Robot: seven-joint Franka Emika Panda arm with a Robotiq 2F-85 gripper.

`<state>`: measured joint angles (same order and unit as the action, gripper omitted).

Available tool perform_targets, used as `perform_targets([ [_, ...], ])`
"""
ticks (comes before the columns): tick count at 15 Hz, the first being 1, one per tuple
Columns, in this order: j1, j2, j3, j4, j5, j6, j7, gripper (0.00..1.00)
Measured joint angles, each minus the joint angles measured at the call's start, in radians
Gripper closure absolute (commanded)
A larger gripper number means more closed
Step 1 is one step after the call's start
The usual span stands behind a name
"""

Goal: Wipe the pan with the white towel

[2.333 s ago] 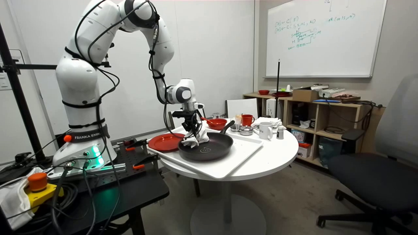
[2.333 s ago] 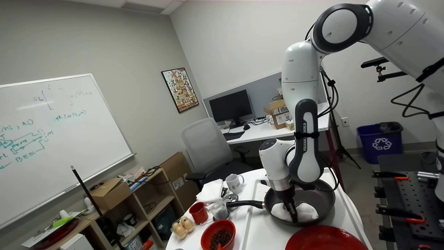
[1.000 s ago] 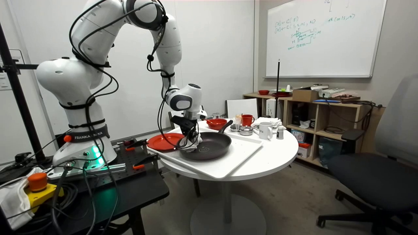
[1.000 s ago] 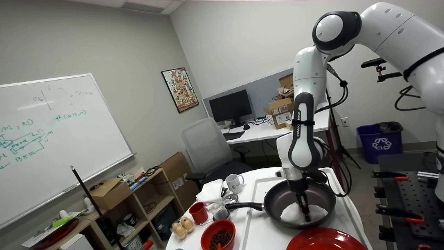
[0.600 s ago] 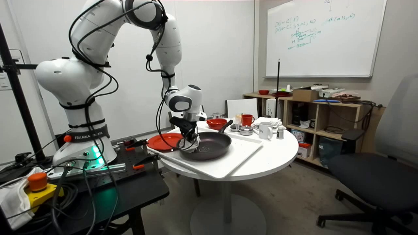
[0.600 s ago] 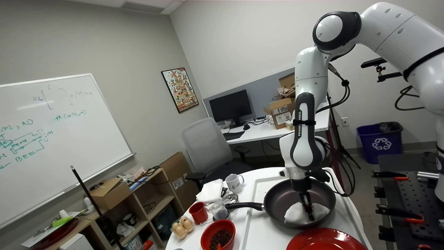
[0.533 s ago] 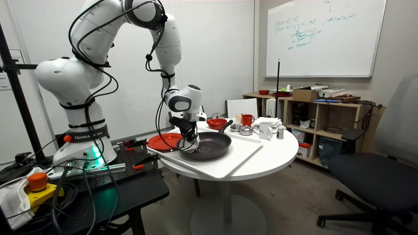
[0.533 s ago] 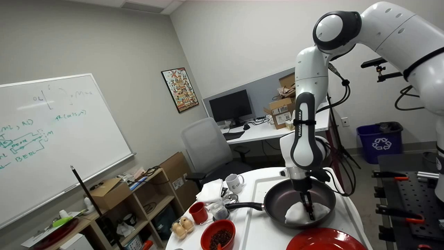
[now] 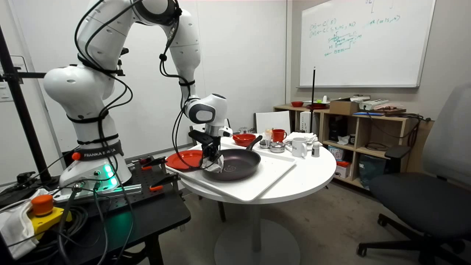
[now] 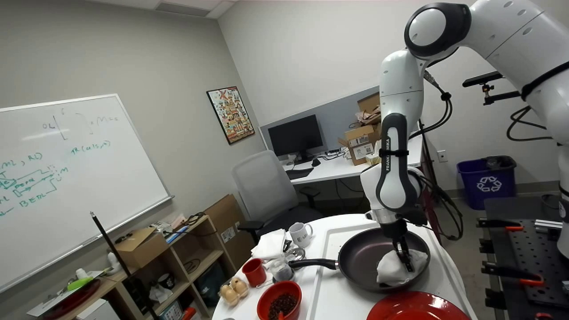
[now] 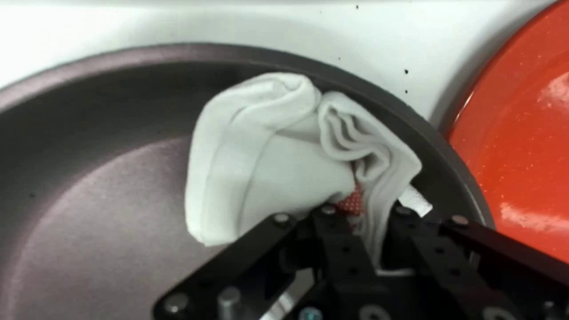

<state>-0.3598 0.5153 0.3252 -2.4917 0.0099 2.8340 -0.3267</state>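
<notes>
Wrist view: your black two-fingered hand [image 11: 364, 214] is closed, with a pleated fold of the bunched white cloth towel [image 11: 286, 175] pinched between its fingers. The towel lies inside the large, round, dark grey frying pan [image 11: 111, 235], at the side next to the shallow, glossy red plate [image 11: 524, 146]. The pan sits on the white rectangular tray [image 9: 274, 171], on the round white table [image 9: 314, 173].

Current step, by judgement: wiping; the grasp is done. How much of the pan is wiped, you cannot tell. Next move calls for holding this pinch, pressing lightly, following the curved wall, then sweeping back over the bare floor away from the plate. A hard push may slide the pan on the tray.

Between views: only the wrist view gives you the fold between the fingers, a small red woven patch [image 11: 351, 202] beside it (of towel or finger, you cannot tell), and a tiny dark spot [image 11: 32, 195] inside the pan, probably worth a pass. The straight black handle [image 10: 313, 263] does not show there; in an exterior view it reaches past the tray's edge over the table. Both exterior views also show folded white cloth [image 10: 269, 244] on the table, well apart from the pan; do not take it for your towel. No view tells you how firmly the towel bears on the pan.
</notes>
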Motion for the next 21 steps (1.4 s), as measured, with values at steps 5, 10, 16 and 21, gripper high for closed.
perform_targets([
  [5,0.142,-0.056,-0.134,-0.011,-0.002,-0.072,0.083,0.96],
  [10,0.272,-0.102,-0.272,-0.011,-0.025,-0.145,0.189,0.96],
  [16,0.324,-0.227,-0.336,-0.041,-0.064,-0.224,0.258,0.96],
  [21,0.364,-0.355,-0.342,-0.112,-0.192,-0.167,0.320,0.96],
])
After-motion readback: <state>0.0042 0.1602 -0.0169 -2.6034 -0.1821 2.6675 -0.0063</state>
